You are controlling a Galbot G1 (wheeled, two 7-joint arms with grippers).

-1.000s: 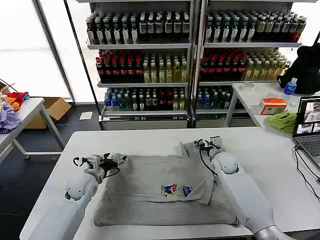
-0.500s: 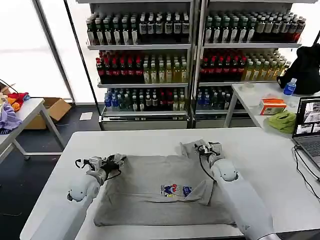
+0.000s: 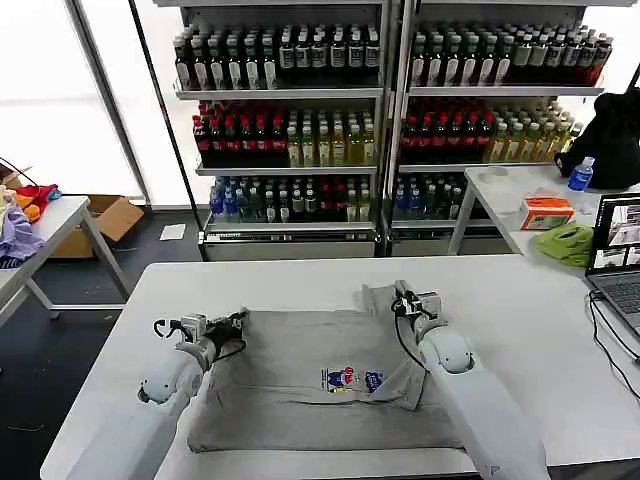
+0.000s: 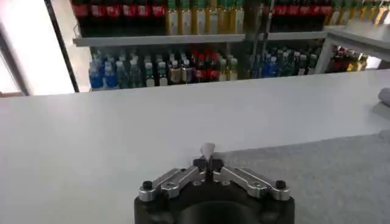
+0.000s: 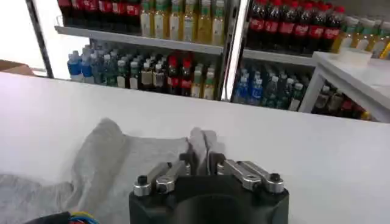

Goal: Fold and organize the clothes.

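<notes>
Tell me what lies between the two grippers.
In the head view, grey shirt fabric spans the stretch from the left gripper to the right gripper.

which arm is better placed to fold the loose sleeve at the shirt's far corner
Right. The right gripper sits shut on that sleeve of the shirt; the left gripper is at the opposite corner.

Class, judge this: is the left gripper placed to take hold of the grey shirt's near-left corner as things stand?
No: the left gripper sits at the shirt's far-left corner, and bare table lies beside that edge.
</notes>
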